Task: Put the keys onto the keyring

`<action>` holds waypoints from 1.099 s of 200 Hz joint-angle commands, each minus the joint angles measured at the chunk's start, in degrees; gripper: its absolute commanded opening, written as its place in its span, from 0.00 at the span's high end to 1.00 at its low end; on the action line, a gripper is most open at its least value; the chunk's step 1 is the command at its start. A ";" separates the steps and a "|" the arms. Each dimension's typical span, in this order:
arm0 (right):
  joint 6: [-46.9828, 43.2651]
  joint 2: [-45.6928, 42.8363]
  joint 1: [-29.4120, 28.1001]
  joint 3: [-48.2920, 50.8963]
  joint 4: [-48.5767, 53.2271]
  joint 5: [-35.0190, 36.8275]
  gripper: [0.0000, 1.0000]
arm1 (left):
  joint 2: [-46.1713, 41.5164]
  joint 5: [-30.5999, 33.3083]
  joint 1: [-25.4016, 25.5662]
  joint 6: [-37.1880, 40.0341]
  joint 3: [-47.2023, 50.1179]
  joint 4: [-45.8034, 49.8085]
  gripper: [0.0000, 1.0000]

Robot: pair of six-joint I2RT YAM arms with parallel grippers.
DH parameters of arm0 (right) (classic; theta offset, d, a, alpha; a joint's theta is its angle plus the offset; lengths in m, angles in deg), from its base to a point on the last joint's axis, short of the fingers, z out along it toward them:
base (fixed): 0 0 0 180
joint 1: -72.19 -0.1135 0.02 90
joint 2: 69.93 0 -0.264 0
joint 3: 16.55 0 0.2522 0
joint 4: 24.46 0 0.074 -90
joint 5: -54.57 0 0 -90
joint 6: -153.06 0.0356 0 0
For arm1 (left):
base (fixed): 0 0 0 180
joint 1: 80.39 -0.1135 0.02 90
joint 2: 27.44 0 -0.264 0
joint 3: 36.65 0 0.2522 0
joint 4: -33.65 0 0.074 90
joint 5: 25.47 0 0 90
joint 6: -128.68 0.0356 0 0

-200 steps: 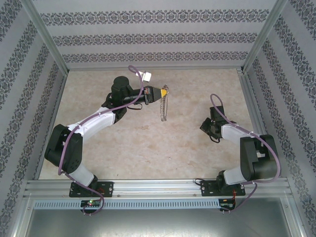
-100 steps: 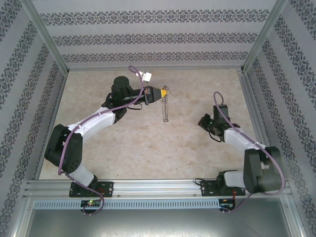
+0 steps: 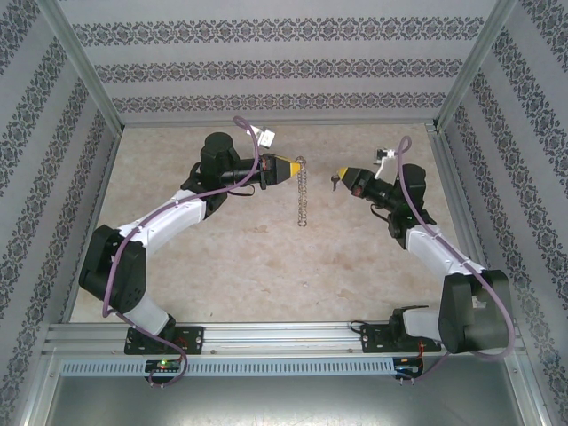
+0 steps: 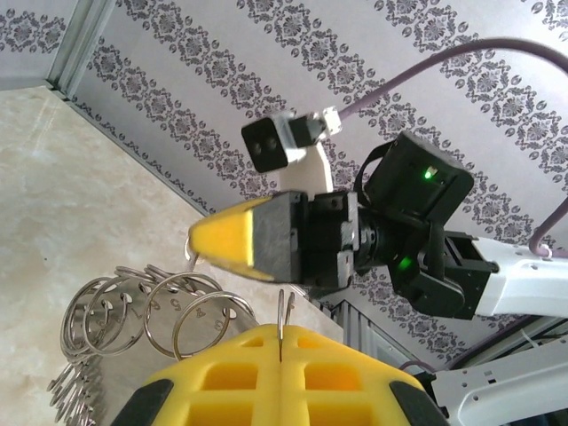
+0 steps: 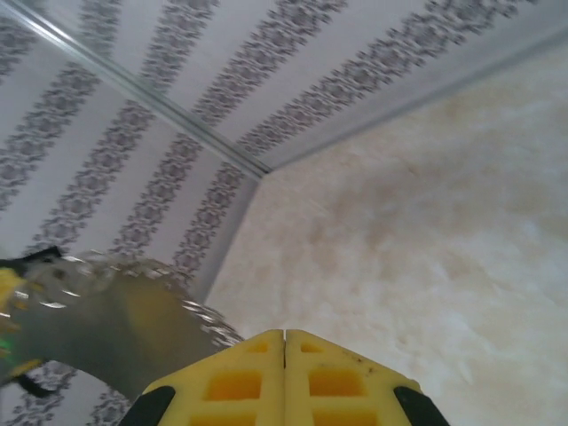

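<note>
**Above the far half of the bench, the right arm is bringing a key up to the keyring**

Over the pale bench (image 3: 248, 257), seen from above, the left pincer (image 3: 293, 167) is staying clenched on the top of the keyring (image 3: 303, 193). The flat disc edged with small rings is hanging straight down from the pincer and looks like a short chain because it is edge-on. It is swinging slightly and sitting a little further right than a second ago.

The big change is on the other side. The right pincer (image 3: 341, 174) is no longer sitting low near the right edge of the bench. It is now raised and pointing straight at the left one, tip to tip, with the keyring hanging between them. It is clenched, and a small dark key (image 3: 334, 182) appears to be pinched at its tip.

In the left wrist view, the thin wire is rising from between the shut yellow fingers (image 4: 222, 390). A fringe of silvery rings (image 4: 115, 319) is threaded around the disc.

This is probably the lining-up step. The key is near the wire but not yet touching it.
</note>
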 commanded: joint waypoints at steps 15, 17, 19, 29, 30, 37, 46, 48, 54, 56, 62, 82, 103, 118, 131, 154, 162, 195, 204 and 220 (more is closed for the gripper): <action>1.04 0.53 0.38 -3.94 -9.95 -7.35 1.00 | -1.79 -2.44 0.46 2.86 -3.39 1.18 1.00; 0.87 0.53 0.38 -4.07 -9.99 -7.69 1.00 | -1.77 -2.57 0.41 2.91 -3.48 1.22 1.00; 0.77 0.60 0.38 -4.21 -10.04 -7.93 1.00 | -1.70 -2.69 0.44 2.99 -3.54 1.41 1.00; 0.07 0.77 0.38 -4.99 -10.43 -9.40 1.00 | -1.58 -2.93 0.45 3.36 -4.06 2.04 1.00; 0.05 0.78 0.38 -5.03 -10.55 -9.51 1.00 | -1.54 -2.98 0.47 3.42 -4.13 2.13 1.00; 0.01 1.03 0.38 -5.45 -11.20 -10.49 1.00 | -1.40 -3.19 0.39 3.84 -4.36 2.56 1.00; 0.17 1.35 0.32 -6.05 -11.73 -11.41 1.00 | -1.22 -3.37 0.49 4.54 -4.85 3.59 1.00; 0.20 1.44 0.30 -6.18 -11.73 -11.56 1.00 | -1.19 -3.44 0.50 4.72 -5.03 3.85 1.00; 0.22 1.66 0.21 -6.56 -11.69 -11.87 1.00 | -1.06 -3.62 0.48 5.31 -5.26 4.46 1.00; 0.28 1.78 0.21 -6.68 -11.72 -11.94 1.00 | -1.00 -3.68 0.52 5.54 -5.39 4.62 1.00; 0.38 2.00 0.07 -7.03 -11.73 -12.20 1.00 | -0.85 -3.85 0.56 6.20 -5.69 5.51 1.00; 0.56 2.46 -0.62 -7.71 -11.71 -12.39 1.00 | -0.41 -4.42 0.57 8.62 -7.13 8.39 1.00; 0.48 2.38 -1.57 -7.97 -11.73 -12.16 1.00 | 0.24 -4.98 0.62 10.06 -8.37 10.19 1.00; 0.26 2.21 -2.43 -8.30 -11.71 -12.25 1.00 | 0.98 -5.46 0.57 10.51 -9.11 10.94 1.00; -0.23 2.20 -3.21 -8.84 -11.16 -12.73 1.00 | 1.60 -5.84 0.65 11.14 -9.80 11.79 1.00; -0.74 2.11 -4.48 -9.54 -10.38 -13.20 1.00 | 2.40 -5.92 0.68 12.30 -10.52 13.33 1.00; -0.92 1.96 -4.84 -9.72 -10.01 -13.13 1.00 | 2.61 -5.93 0.72 12.65 -10.67 13.67 1.00; -1.93 1.16 -6.00 -10.64 -7.56 -13.20 1.00 | 3.24 -5.50 0.66 13.81 -10.73 14.94 1.00; -2.56 1.06 -6.55 -11.08 -6.28 -13.44 1.00 | 3.33 -5.49 0.68 14.06 -10.80 15.19 1.00; -4.19 0.84 -7.53 -11.57 -3.71 -13.66 1.00 | 3.37 -5.27 0.66 14.63 -10.84 15.84 1.00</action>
